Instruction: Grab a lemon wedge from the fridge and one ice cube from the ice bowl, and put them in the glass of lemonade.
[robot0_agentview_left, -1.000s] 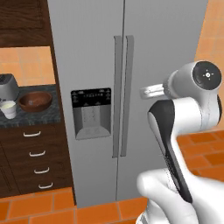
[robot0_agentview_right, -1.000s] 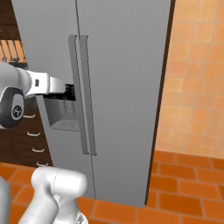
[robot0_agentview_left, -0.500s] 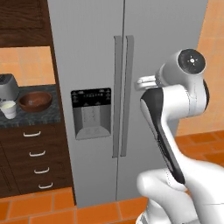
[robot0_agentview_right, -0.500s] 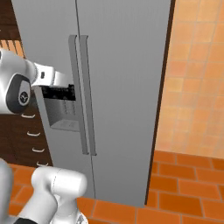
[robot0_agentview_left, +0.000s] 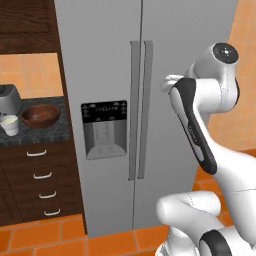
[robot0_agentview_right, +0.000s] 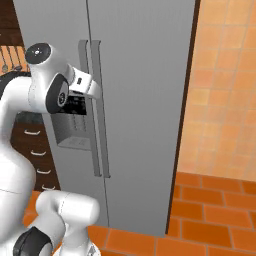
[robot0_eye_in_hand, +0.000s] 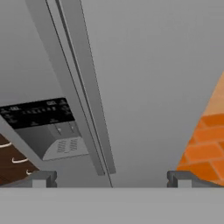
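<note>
Before the closed doors of the tall grey steel fridge, the white Franka arm holds its hand high, level with the upper part of the two long vertical handles. From the left base view the arm rises at 4 o'clock and its wrist points toward the right-hand door, just at 3 o'clock of the handles; from the right base view the hand sits in front of the handles and above the black dispenser panel. The gripper has its jaws spread wide with nothing between them: in the hand view one dark finger tip stands at 8 o'clock and the other at 4 o'clock, and bare door steel and the lower ends of both handles lie between. Whether either tip touches the door cannot be made out, though the fingers show in both base views.

At 9 o'clock of the fridge in the left base view, a dark speckled counter carries the reddish-brown wooden ice bowl. The glass of lemonade, small and whitish, stands just beside the bowl at its 8 o'clock, with the boxy steel toaster behind it. Dark wood drawers with pale handles run below the counter. Orange floor tiles and an orange wall frame the scene.
</note>
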